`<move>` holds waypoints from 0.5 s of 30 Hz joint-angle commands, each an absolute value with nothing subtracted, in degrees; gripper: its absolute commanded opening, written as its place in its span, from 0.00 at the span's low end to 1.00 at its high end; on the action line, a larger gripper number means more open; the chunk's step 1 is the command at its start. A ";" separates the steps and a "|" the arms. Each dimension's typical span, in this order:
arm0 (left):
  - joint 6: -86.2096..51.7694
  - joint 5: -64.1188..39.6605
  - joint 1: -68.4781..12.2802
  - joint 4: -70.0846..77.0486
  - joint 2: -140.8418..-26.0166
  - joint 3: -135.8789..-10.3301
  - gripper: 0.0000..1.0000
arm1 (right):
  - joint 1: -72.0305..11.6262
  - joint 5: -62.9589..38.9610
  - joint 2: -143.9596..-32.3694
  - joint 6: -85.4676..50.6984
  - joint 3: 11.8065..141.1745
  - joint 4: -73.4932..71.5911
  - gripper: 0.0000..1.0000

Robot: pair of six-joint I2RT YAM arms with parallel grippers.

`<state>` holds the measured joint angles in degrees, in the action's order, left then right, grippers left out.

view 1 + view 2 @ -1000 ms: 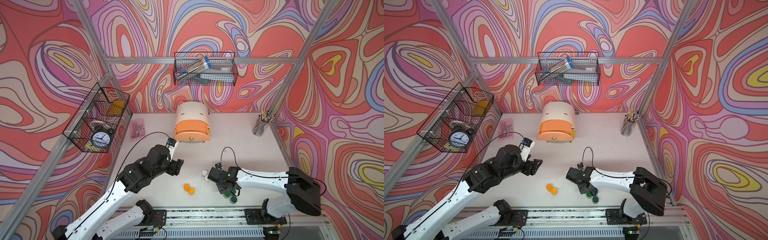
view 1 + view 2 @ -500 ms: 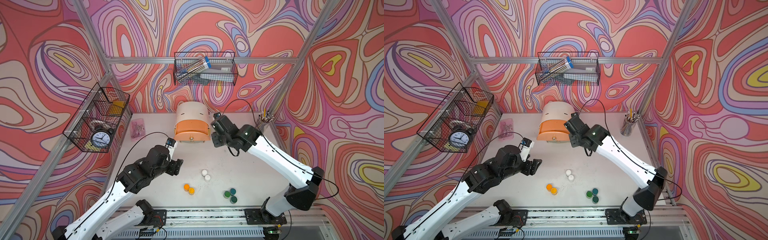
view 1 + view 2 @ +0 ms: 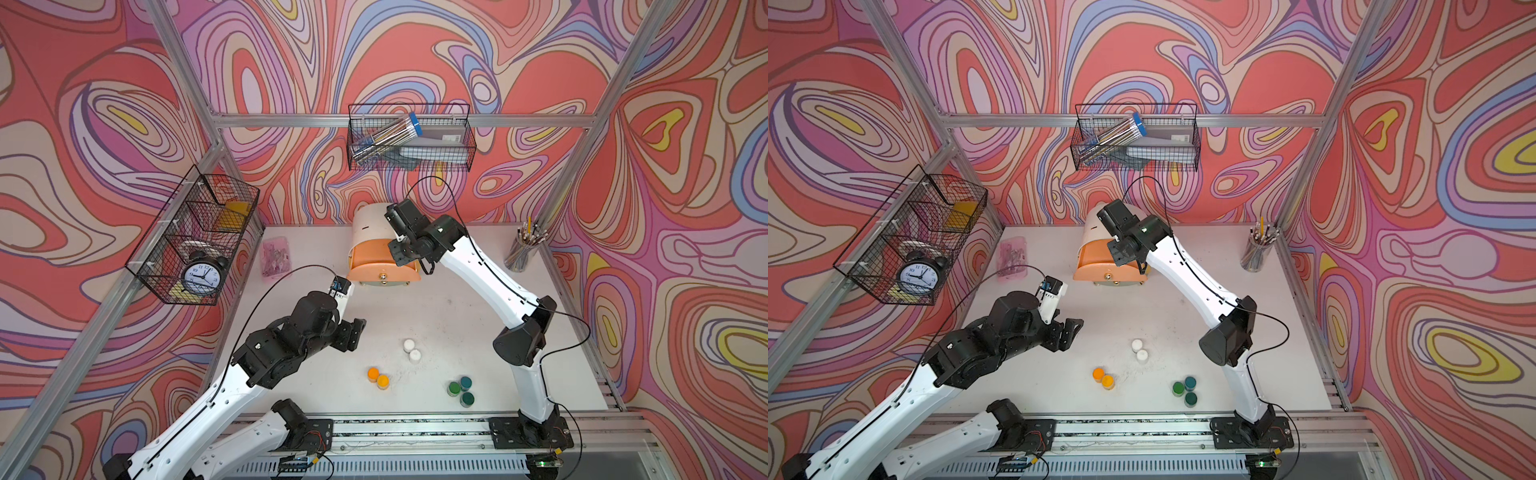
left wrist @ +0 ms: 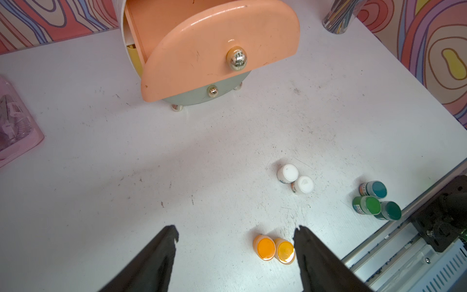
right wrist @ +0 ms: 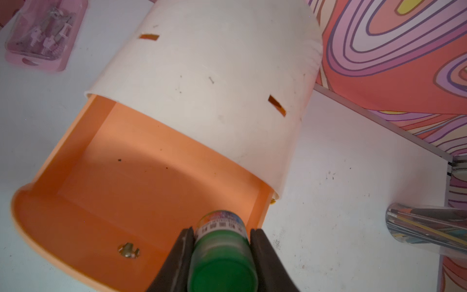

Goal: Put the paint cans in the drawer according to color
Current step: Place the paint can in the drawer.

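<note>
The right gripper (image 5: 222,236) is clamped narrowly on a green paint can (image 5: 222,265), its lid towards the wrist camera. It holds the can over the right end of the peach drawer (image 5: 113,202), which stands pulled out of the cream cabinet (image 3: 368,224) at the middle of the back edge of the desk (image 3: 457,316). The can is still clear of the drawer's floor. The cabinet's shell roofs the drawer's rear part, and in both top views the right wrist covers the drawer's right end. The pulled-out front overhangs the grey-green drawer (image 4: 202,93) below it. The left gripper (image 4: 236,231) hangs above the desk left of the middle, jaws wide and holding nothing. Near the front edge two orange paint cans (image 3: 373,373) stand touching. Two white paint cans (image 3: 409,344) stand just behind them to the right, and three green-to-teal paint cans (image 3: 454,388) cluster further right. A pencil cup (image 3: 521,253) stands at the back right corner and a pink box (image 3: 275,257) near the back left corner. Wire baskets (image 3: 465,141) hang on the walls, one holding an alarm clock (image 3: 200,275).
</note>
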<state>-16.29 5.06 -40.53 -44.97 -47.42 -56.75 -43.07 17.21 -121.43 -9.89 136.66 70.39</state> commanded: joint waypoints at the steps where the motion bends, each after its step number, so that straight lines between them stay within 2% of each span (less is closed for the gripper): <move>1: -16.17 4.29 -40.34 -44.11 -47.64 -56.25 0.79 | -42.89 15.62 -122.20 -9.92 137.01 70.43 0.19; 13: -16.26 3.69 -40.34 -44.24 -47.81 -56.12 0.80 | -41.44 15.54 -125.85 -11.26 133.95 68.25 0.26; 15: -16.26 3.61 -40.33 -44.29 -47.90 -56.12 0.80 | -41.14 15.21 -126.42 -11.49 134.04 67.94 0.34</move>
<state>-16.32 4.40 -40.53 -44.97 -47.79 -56.75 -41.50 15.84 -124.16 -10.70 135.04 67.85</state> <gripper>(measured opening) 0.798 0.349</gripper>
